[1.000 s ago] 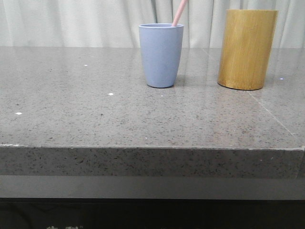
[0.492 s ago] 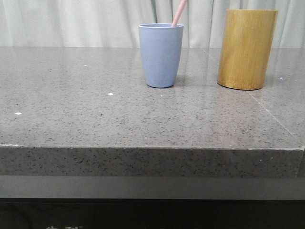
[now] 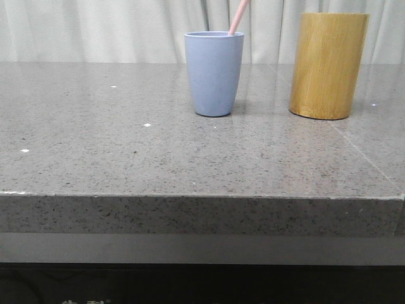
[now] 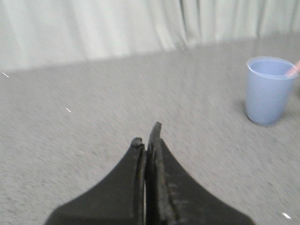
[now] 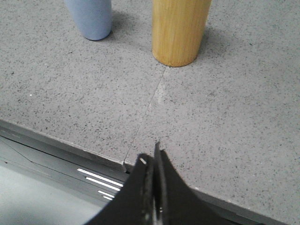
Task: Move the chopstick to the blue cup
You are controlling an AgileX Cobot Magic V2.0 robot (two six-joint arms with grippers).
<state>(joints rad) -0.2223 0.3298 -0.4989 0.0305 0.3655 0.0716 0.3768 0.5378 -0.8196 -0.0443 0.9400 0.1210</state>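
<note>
- The chopstick is cut off by the top edge of the front view, and its low end is hidden inside the blue cup.
- In the left wrist view just a pink bit of the chopstick peeks over the cup's rim, and that view is blurry.
- The left hand is pressed closed, holding nothing, low over the bare counter.
- The right hand is closed too, holding nothing, above the counter's front edge.
- The cup stands well apart from both hands.
- The bamboo holder stands near the cup, not touching it.
- In the right wrist view the holder and the cup are cut off at their tops.
</note>
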